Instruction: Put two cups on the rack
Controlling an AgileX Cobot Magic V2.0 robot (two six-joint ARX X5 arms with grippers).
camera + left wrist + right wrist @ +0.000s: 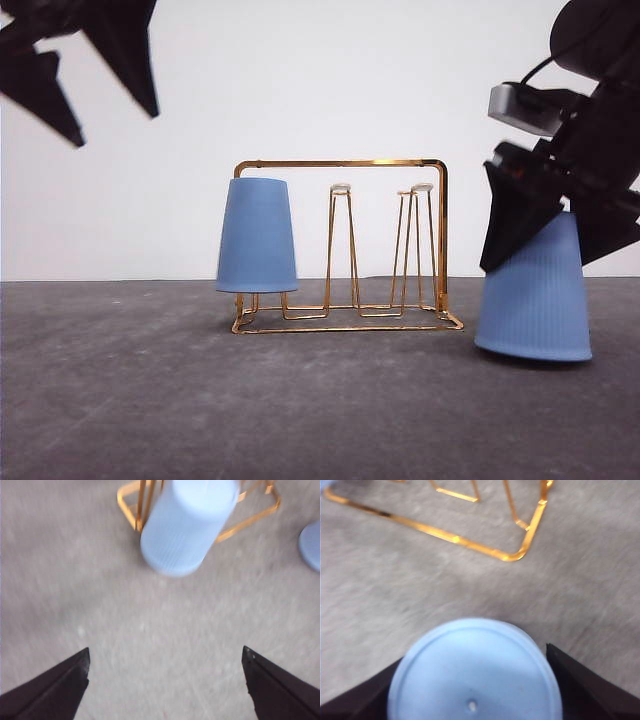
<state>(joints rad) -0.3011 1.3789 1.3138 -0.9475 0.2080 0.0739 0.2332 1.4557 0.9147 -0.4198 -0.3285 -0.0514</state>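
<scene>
your right gripper (560,245) is clamped around an upside-down blue cup (535,295) on the grey table (130,400), just right of the gold rack (350,320). the other cup (256,236) hangs inverted over the rack's leftmost prong. your left gripper (165,680) is raised up at the left, its fingers spread wide and holding nothing.

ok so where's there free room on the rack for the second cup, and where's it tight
The rack has bare prongs in its middle and right end; either could take the second cup, between the right gripper fingers. The left end is taken by the hung cup. Table in front lies bare.
</scene>
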